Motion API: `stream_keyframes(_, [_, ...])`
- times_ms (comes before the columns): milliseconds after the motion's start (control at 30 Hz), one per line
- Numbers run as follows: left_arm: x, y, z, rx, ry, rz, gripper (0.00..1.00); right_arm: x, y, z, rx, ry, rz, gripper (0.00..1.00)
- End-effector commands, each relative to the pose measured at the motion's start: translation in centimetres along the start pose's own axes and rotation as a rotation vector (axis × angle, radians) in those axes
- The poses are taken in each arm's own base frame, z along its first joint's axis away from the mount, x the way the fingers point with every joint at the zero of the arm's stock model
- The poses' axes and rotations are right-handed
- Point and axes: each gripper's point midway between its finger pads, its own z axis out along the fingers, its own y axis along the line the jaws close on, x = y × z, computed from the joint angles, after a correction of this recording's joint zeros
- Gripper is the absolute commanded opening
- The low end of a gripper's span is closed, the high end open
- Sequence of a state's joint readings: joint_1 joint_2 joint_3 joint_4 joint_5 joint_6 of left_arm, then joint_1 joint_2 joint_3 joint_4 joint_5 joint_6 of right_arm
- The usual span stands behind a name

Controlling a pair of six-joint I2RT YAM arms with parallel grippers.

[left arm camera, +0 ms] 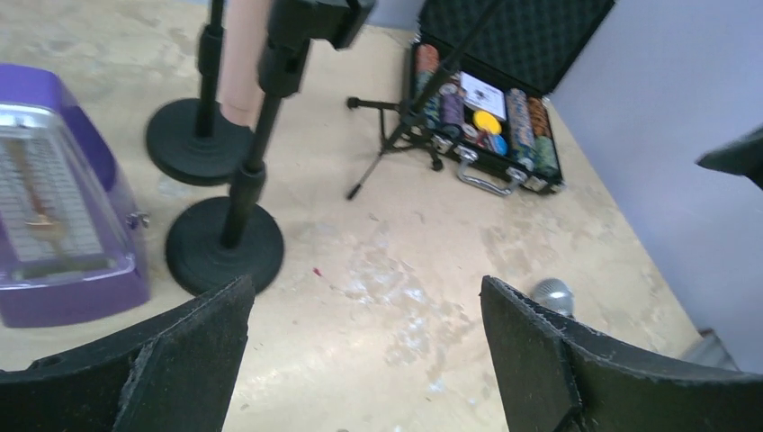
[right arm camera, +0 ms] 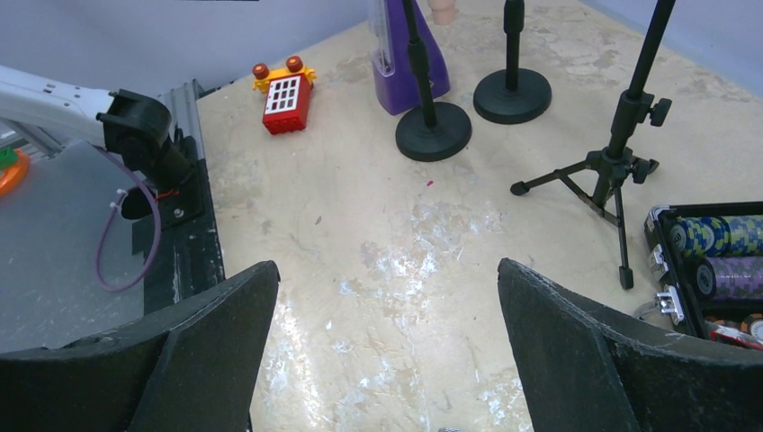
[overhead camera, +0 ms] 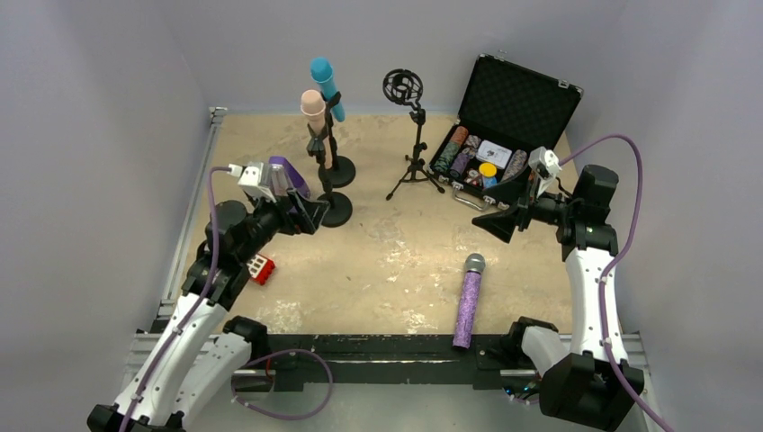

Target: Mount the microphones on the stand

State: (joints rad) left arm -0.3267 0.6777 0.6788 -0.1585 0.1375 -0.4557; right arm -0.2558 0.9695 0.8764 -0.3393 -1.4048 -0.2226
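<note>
Beige tabletop (overhead camera: 387, 261); left hand (left arm camera: 364, 306) wide open, empty.

I count three mics: blue mic (overhead camera: 321, 72), pink mic (overhead camera: 312, 103), purple mic (overhead camera: 468, 306). Stands, three: two round-based, the near stand (overhead camera: 340, 211) and the far stand (overhead camera: 340, 171), plus one tripod (overhead camera: 416, 164). Metronome (overhead camera: 290, 175), one. Case (overhead camera: 517, 99), one; its chip rows are too small for me to count. Red toy (overhead camera: 261, 268), one. Arms, two: left arm (overhead camera: 193, 315), right arm (overhead camera: 589, 288). Grippers, two: left gripper (left arm camera: 364, 297), right gripper (right arm camera: 387, 274).
</note>
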Motion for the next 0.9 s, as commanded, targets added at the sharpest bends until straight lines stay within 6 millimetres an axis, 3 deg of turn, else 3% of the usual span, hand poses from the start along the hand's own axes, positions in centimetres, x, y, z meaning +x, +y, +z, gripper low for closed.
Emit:
stream_keyframes(0, [0.4,-4.4,-1.5,0.167,0.104,-0.107,0.99,-0.2,0.0,-0.1,0.004,-0.002,-0.031,0.96])
stream_keyframes(133, [1.5,-8.4,-0.8,0.228,0.216,0.028,0.99,-0.2,-0.1,-0.1,0.003,-0.002,-0.026,0.96])
stream_keyframes(267, [2.0,-11.1,2.4,0.217,0.279,0.127,0.99,-0.2,-0.1,-0.1,0.010,0.000,-0.028,0.96])
stream_keyframes(367, [0.1,-12.1,6.7,0.163,0.229,0.150,0.96,-0.2,-0.2,-0.2,0.019,0.000,-0.035,0.96])
stream_keyframes(433, [-0.5,-12.1,10.6,0.112,0.188,0.169,0.95,-0.2,-0.2,-0.2,0.019,0.001,-0.034,0.96])
stream_keyframes(600, [-3.4,-15.0,18.7,0.163,-0.006,0.218,0.91,-0.1,-0.3,-0.2,0.013,0.001,-0.030,0.96])
stream_keyframes(700, [-3.6,-15.0,22.6,0.134,-0.042,0.247,0.91,-0.2,-0.2,-0.2,0.006,-0.001,-0.034,0.96])
stream_keyframes(733, [-3.5,-14.6,25.2,0.106,-0.050,0.249,0.90,-0.3,-0.2,-0.2,0.005,-0.002,-0.037,0.96])
stream_keyframes(867, [-3.7,-14.5,28.1,0.084,-0.102,0.251,0.86,-0.4,-0.1,-0.2,0.001,-0.002,-0.039,0.96])
